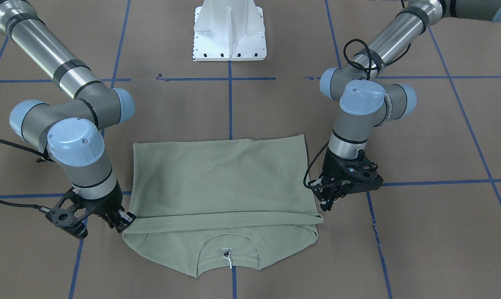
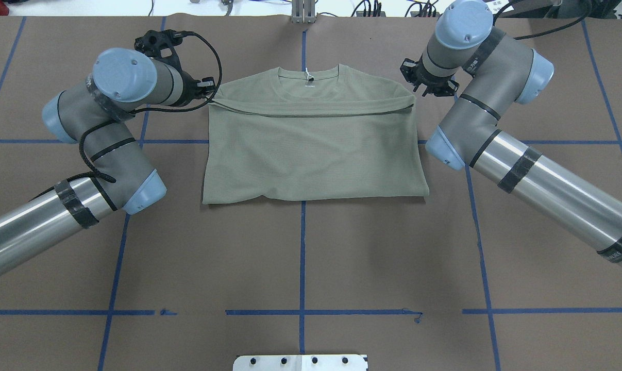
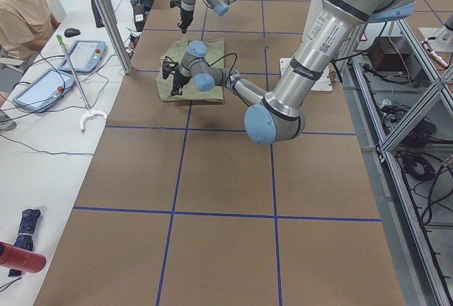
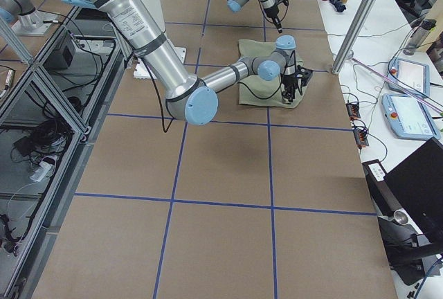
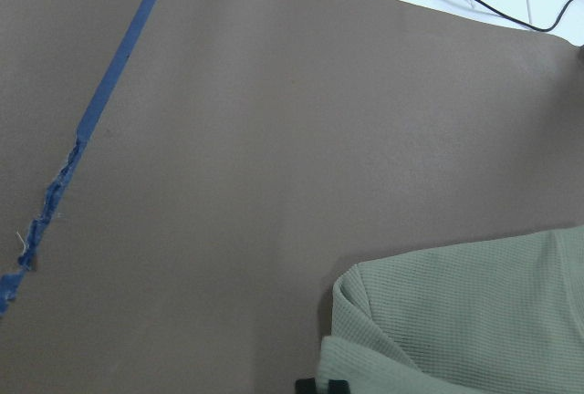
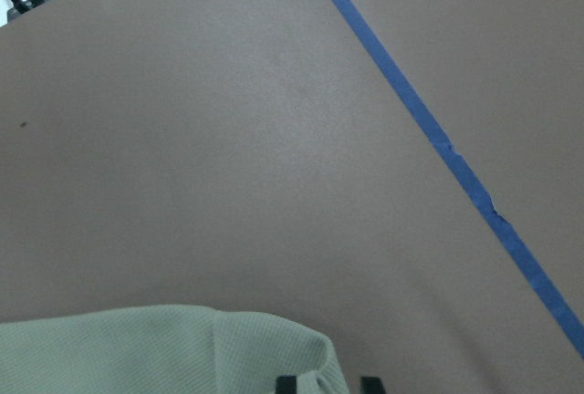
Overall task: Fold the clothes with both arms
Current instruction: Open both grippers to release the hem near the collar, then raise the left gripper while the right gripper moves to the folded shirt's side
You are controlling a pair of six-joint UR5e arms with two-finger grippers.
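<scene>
Looks like the tail end of the first fold. Shirt [image 2: 311, 154] flat on table [image 2: 300, 268], hem half laid over the chest, hem edge [image 1: 229, 216] just short of collar [image 1: 229, 249]. Collar and tag [image 1: 228, 259] left uncovered.

Right gripper [image 1: 125, 220] down at one hem corner, touching cloth. In its wrist view, tips [image 6: 287, 383] apart with the cloth corner between them. Reads as jaws apart, not pinching.

Left gripper [image 1: 328, 202] just beside the other hem corner. Its tips [image 5: 307, 385] nearly together at the bottom of the wrist view, cloth right above. Can't tell whether clamped on shirt or merely nearly closed next to it.

To finish the step well:
- Seat both corners on the lower layer before letting go. No drop from height, else a rolled edge.
- Let go on both sides together. Late release on one side means a skewed hem edge.
- Confirm left jaws free of cloth before any move; risk of knit snagging on tips.
- Back out sideways, away from shirt, then up. No pull toward collar, which would drag the top layer.
- Check hem edge against fold line [image 2: 311, 198]. Looks roughly parallel in overhead, with a slight sag mid-span.
- If a corner lifts on retreat, press it flat before starting the next fold.
</scene>
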